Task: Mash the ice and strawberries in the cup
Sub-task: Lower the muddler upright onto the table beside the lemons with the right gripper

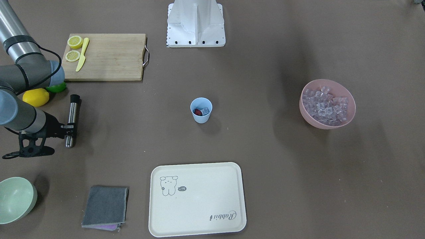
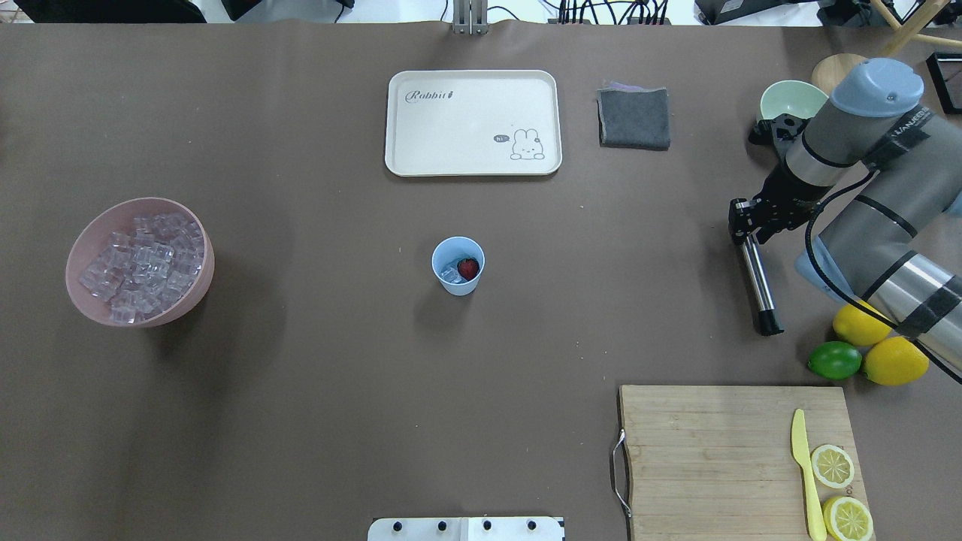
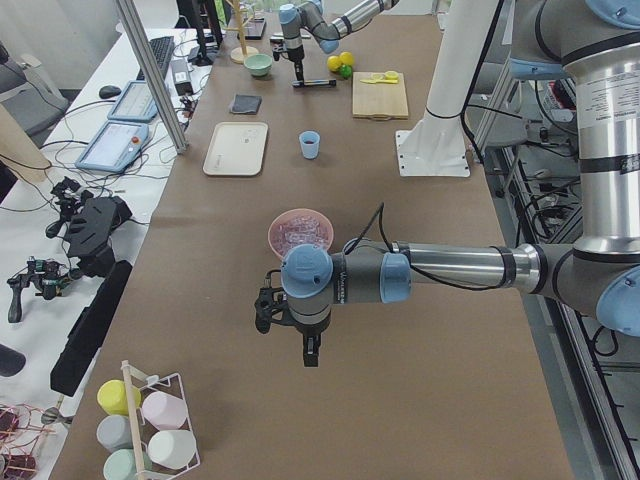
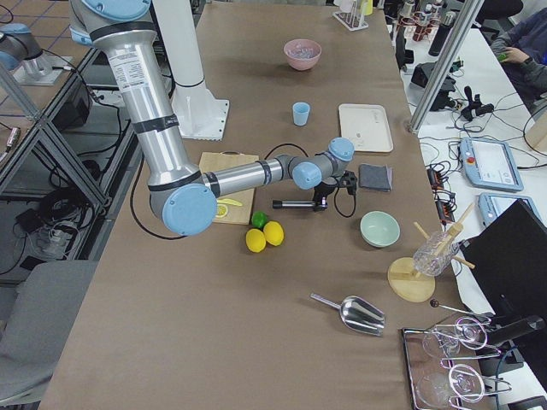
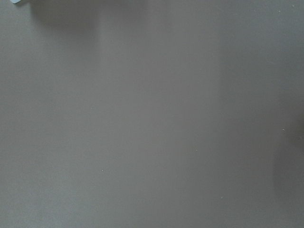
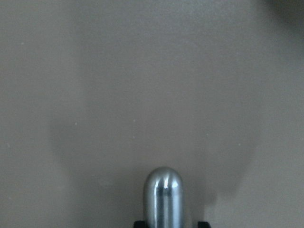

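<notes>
The pale blue cup (image 1: 201, 114) stands upright mid-table, holding a dark red strawberry (image 2: 468, 267) and a few ice cubes (image 2: 451, 275). More ice (image 1: 325, 105) is heaped in a pink bowl (image 1: 307, 118) on the robot's left side. My right gripper (image 1: 68, 127) is opening around a steel muddler (image 1: 71, 114) with a black tip, level and low over the table, far from the cup. Its rounded steel end (image 6: 163, 197) shows in the right wrist view. My left gripper (image 3: 310, 350) shows only in the exterior left view, near the pink bowl; I cannot tell its state.
A wooden cutting board (image 1: 113, 56) carries two lemon halves (image 1: 75, 42) and a yellow knife (image 1: 82, 54). Whole lemons (image 2: 894, 361) and a lime (image 2: 834, 360) lie beside the right arm. A cream tray (image 1: 199, 199), grey cloth (image 1: 105, 205) and pale green bowl (image 1: 13, 199) line the operators' edge.
</notes>
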### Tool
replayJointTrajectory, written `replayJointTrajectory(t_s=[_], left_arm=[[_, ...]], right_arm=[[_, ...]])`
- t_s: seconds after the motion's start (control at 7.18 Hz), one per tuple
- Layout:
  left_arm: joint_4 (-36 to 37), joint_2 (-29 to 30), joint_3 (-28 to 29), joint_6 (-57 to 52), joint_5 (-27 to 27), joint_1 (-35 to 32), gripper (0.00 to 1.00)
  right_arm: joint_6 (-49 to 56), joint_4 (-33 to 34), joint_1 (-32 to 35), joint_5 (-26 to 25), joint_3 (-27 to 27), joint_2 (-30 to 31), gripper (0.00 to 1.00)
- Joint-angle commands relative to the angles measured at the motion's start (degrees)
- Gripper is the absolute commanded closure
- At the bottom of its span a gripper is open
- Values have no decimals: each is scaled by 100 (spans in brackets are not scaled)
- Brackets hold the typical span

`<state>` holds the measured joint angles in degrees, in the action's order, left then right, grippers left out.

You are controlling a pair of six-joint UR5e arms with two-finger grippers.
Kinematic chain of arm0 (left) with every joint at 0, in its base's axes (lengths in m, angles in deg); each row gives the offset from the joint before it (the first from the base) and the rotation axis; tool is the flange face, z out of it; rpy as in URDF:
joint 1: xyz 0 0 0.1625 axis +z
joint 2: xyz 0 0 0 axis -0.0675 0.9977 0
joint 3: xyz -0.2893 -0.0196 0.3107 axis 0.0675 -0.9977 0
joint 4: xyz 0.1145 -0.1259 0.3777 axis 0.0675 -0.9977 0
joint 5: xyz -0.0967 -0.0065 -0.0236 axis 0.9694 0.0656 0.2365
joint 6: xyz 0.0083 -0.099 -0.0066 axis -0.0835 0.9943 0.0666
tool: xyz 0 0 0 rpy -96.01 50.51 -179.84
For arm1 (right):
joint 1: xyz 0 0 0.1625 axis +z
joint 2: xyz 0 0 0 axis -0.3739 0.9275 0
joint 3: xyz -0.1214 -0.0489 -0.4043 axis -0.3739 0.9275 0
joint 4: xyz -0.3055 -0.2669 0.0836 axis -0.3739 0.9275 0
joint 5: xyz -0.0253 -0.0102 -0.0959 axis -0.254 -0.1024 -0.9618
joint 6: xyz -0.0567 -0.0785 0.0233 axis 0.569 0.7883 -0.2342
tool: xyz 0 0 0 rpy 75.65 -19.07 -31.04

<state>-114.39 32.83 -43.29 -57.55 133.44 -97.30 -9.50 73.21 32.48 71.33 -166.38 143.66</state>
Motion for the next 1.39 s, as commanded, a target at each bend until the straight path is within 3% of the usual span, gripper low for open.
replayJointTrajectory(t_s=[0.0,0.7,0.98,1.25], left_arm=[[0,-9,0,-7,0,0,2],[9,17,0,2,0,0,2],[9,0,9,2,0,0,2],[9,-9,18,2,0,9,2]], right_arm=[[9,2,-21,-91,-8,-6,0],[158,64,417,-91,-70,-41,0],[1049,90,908,-82,-35,133,0],[2000,73,1557,-73,-191,789,0]])
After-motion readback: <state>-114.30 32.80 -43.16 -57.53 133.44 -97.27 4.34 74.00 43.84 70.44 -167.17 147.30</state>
